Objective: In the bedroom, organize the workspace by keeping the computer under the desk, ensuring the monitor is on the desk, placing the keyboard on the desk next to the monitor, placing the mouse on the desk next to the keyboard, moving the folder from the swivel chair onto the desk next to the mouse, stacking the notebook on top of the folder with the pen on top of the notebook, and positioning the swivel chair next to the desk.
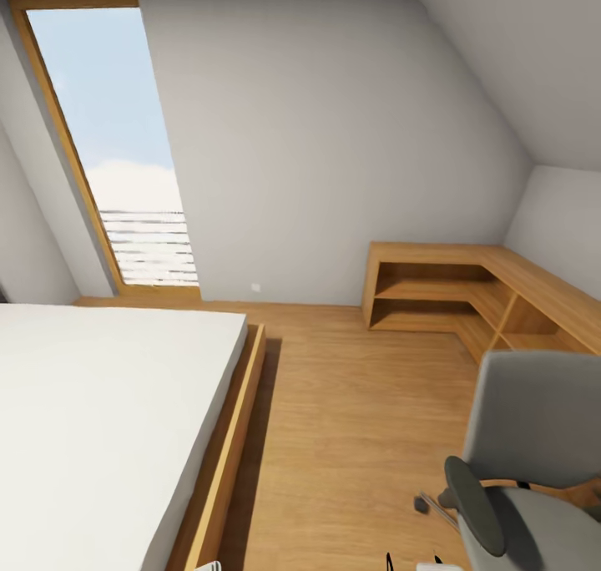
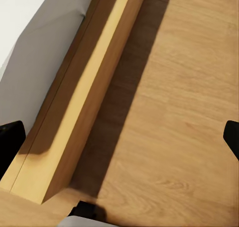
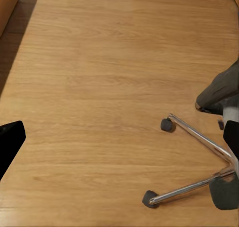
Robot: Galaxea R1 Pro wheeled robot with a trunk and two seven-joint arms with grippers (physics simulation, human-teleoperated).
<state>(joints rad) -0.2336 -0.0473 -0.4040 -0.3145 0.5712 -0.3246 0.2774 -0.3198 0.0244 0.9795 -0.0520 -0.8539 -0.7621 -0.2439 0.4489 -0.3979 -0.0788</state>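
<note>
Swivel chair [image 1: 534, 462] stands at the head view's lower right on the wooden floor [image 1: 359, 437] — bed [image 1: 100, 421] at left, empty corner shelf unit [image 1: 467, 295] by the far wall — both pincers' fingers spread wide, holding nothing.

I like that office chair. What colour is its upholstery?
Grey, with a black armrest; the swivel chair shows best in the head view.
</note>
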